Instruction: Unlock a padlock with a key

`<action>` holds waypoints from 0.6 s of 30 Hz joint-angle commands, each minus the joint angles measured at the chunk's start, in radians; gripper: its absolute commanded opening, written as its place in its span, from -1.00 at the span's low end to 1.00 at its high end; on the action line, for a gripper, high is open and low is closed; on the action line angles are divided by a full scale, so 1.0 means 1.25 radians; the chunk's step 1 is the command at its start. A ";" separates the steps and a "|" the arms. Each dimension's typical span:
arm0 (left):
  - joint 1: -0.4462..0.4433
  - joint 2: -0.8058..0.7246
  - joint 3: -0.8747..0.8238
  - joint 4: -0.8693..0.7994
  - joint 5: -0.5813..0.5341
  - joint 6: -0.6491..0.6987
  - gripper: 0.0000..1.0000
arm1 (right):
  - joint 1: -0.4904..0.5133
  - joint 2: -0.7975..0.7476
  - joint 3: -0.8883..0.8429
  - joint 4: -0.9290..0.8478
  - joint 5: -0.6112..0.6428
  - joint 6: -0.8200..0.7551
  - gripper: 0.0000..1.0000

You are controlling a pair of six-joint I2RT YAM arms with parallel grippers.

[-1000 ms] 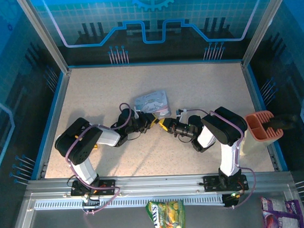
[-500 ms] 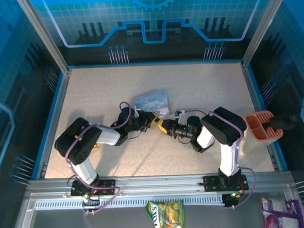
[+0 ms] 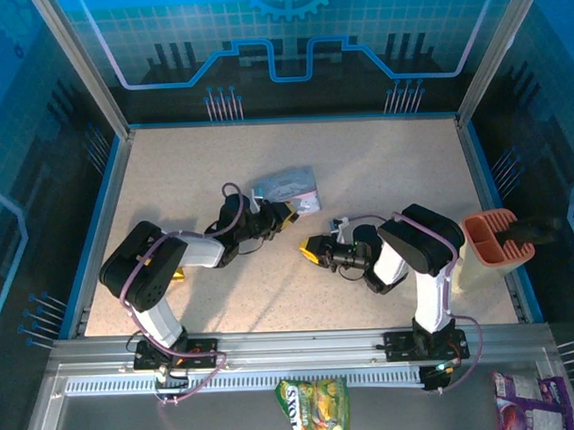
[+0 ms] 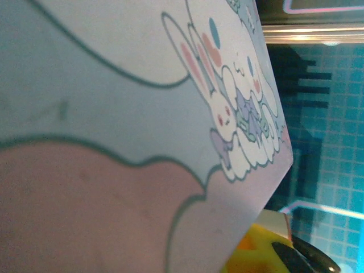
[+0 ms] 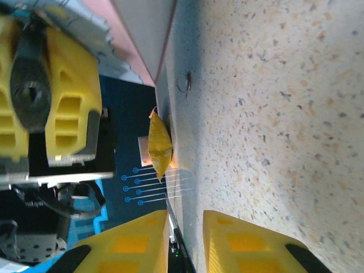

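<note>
My left gripper [image 3: 284, 215] is shut on the near edge of the pale blue cartoon tin [image 3: 286, 187] and holds it tilted. In the left wrist view the tin [image 4: 131, 114] sits right against the lens, with one yellow finger [image 4: 256, 256] at the bottom right. A tiny dark piece with a thin wire loop [image 5: 183, 83] lies on the table just below the tin's edge [image 5: 145, 45]; it looks like the padlock. The key is hidden. My right gripper [image 3: 311, 249] [image 5: 186, 219] rests low on the table, apart from the tin, open with nothing between its fingers.
An orange-yellow snack packet [image 5: 159, 145] [image 3: 178, 273] lies at the left, beside the left arm. An orange holder [image 3: 498, 238] stands at the table's right edge. Green [image 3: 314, 407] and purple [image 3: 522, 403] packets lie in front of the arm bases. Raised frame rails surround the table [image 3: 380, 165].
My right gripper has opened and drawn back from the tin toward the near side. My left gripper has shifted away slightly and tipped the tin up.
</note>
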 commanded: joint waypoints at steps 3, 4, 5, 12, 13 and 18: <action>0.050 0.006 0.107 -0.188 0.043 0.209 -1.00 | -0.004 0.000 -0.021 -0.001 0.008 -0.045 -0.54; 0.053 0.011 0.122 -0.215 0.044 0.233 -1.00 | -0.004 -0.002 -0.023 -0.002 0.009 -0.048 -0.54; 0.055 0.016 0.142 -0.253 0.047 0.263 -1.00 | -0.004 -0.004 -0.025 -0.003 0.009 -0.049 -0.54; 0.061 0.055 0.263 -0.515 0.023 0.465 -1.00 | -0.004 -0.075 -0.023 -0.113 0.017 -0.102 -0.50; 0.061 0.056 0.270 -0.539 0.010 0.488 -1.00 | -0.004 -0.098 -0.022 -0.148 0.019 -0.119 -0.49; 0.061 0.075 0.307 -0.632 -0.029 0.576 -1.00 | -0.003 -0.230 -0.007 -0.370 0.048 -0.226 -0.43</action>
